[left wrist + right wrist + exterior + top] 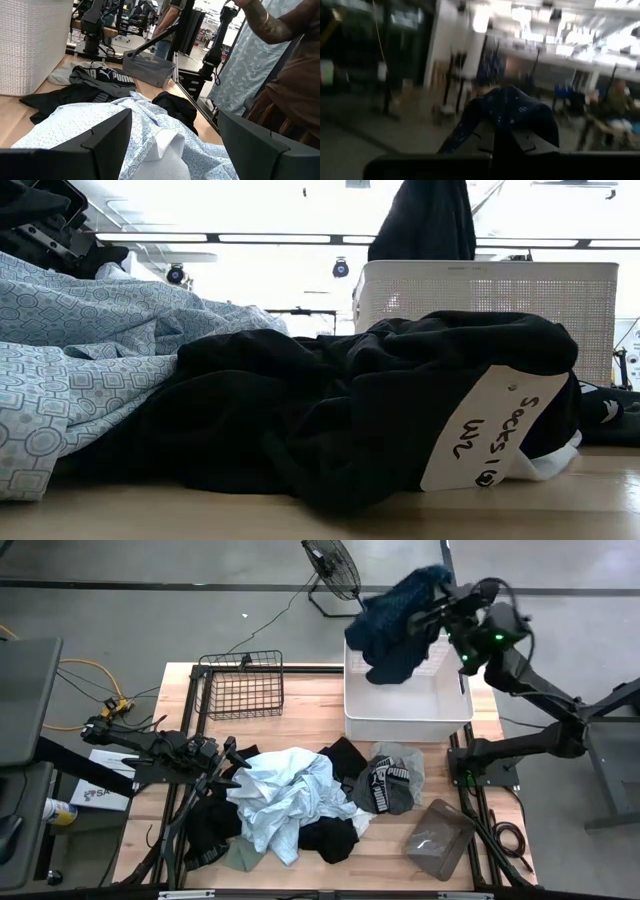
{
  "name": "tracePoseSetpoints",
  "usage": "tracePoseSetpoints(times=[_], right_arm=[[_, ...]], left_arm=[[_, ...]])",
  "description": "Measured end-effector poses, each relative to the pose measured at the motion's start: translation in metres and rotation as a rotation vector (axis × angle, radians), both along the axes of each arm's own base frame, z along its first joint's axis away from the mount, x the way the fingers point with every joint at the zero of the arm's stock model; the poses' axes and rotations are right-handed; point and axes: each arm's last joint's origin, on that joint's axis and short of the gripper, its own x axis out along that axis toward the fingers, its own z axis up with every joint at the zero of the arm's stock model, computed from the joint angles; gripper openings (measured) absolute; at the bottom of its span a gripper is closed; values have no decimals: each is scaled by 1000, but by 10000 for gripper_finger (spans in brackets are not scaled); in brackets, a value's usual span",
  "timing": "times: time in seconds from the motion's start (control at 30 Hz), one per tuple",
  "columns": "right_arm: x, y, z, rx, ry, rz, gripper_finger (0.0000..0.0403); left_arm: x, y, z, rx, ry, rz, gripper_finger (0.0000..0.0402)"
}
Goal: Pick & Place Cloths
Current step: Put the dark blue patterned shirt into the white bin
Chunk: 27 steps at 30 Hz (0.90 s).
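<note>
A navy dotted cloth hangs bunched over the white laundry basket at the table's far right, with my right gripper shut on it. In the low view this cloth hangs above the basket's rim. The other cloths lie piled at the table's middle: a pale blue shirt, black pieces and a grey printed garment. My left gripper stands open and level at the pile's left edge. Its fingers stand over the pale blue shirt. My right gripper pinches a bunched fold of the navy cloth between its shut fingers. The fingers come about level from the table's right. The cloth drapes over the fingertips and hangs slack below them, clear of the table, over the basket.
A black wire basket stands at the far left. A grey bin sits at the near right. A fan stands on the floor beyond the far edge. A person stands by the table's near right side.
</note>
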Motion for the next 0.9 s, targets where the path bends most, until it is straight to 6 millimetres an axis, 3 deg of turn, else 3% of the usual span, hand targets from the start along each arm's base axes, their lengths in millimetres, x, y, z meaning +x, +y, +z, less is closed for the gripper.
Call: tracePoseSetpoints(times=[0.3, 0.47, 0.7, 0.9], right_arm=[[-14, 6, -27, 282, -20, -34, 4], [-23, 13, -43, 495, -82, 45, 4], [-23, 18, -71, 794, -23, 71, 4], [-14, 10, -93, 1012, 20, 32, 4]], left_arm=[[0, 0, 0, 0, 0, 0, 289], [0, 0, 0, 0, 0, 1, 289], [0, 0, 0, 0, 0, 0, 289], [0, 0, 0, 0, 1, 0, 289]])
